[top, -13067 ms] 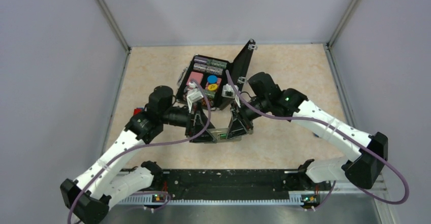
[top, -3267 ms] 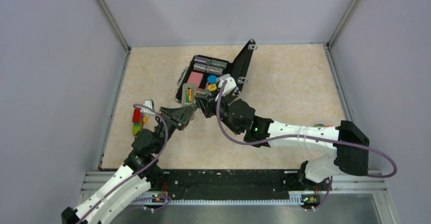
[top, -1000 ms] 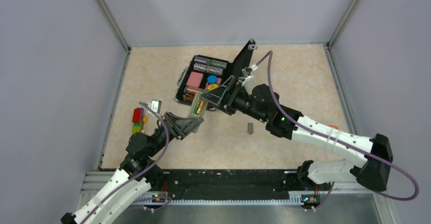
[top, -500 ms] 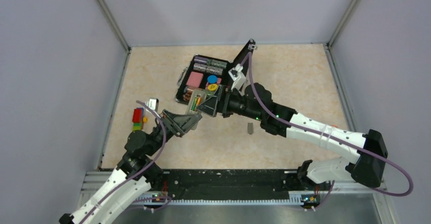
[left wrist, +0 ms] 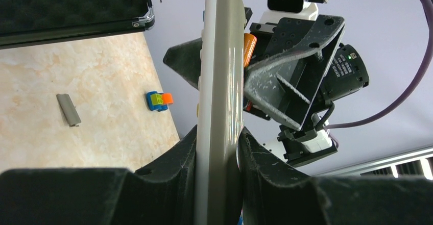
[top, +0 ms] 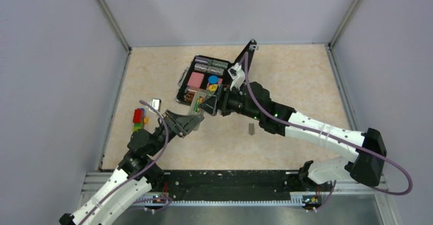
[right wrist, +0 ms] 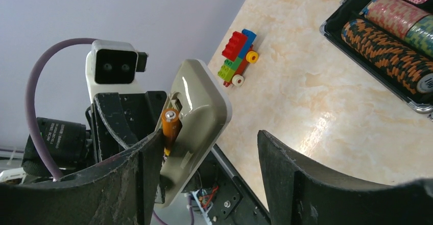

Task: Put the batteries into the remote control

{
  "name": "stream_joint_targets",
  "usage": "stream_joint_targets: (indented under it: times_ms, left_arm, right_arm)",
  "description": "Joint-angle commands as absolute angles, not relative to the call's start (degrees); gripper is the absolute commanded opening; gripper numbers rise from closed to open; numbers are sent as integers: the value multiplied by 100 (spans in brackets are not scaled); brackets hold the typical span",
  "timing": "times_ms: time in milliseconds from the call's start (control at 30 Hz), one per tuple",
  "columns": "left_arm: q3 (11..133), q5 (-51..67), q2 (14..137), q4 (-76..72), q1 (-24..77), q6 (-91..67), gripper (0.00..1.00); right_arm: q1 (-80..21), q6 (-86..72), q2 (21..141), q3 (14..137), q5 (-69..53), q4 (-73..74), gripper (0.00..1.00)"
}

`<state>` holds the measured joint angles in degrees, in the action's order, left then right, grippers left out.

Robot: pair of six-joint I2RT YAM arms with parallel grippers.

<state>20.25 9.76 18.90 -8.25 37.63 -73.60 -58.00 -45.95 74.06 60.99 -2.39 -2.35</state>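
The remote control (left wrist: pixel 220 82) is held off the table, edge-on, by the left gripper (left wrist: pixel 217 148), whose jaws are clamped across its thickness near the lower end. It is judged light, rigid and glossy, hence slippery, so a hold is best placed low, clear of the open bay. The orange battery (right wrist: pixel 170 124), a small smooth cylinder with a metal cap, is seen standing proud of the bay in the grey back and appears not fully seated. It is judged likely to slip out if nudged sideways. The right gripper (right wrist: pixel 209 135) is spread wide around that end, pinching nothing. The green battery can be made out in the bay. A flat grey battery cover (top: pixel 251 128) lies on the marbled table (top: pixel 286 82).
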Motion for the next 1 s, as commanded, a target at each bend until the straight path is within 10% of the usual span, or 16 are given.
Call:
stream_joint_targets:
  times_ms: [0, 967]
  left_arm:
    - [2224, 1018, 1837, -1238, 3779, -7373, 0]
    - [2084, 976, 1784, -1352, 3779, -7404, 0]
  right_arm:
    - [-5754, -4379, 7438, 6505, -30, -316, 66]
    - [-5158, -7254, 7387, 5785, -930, -1577, 81]
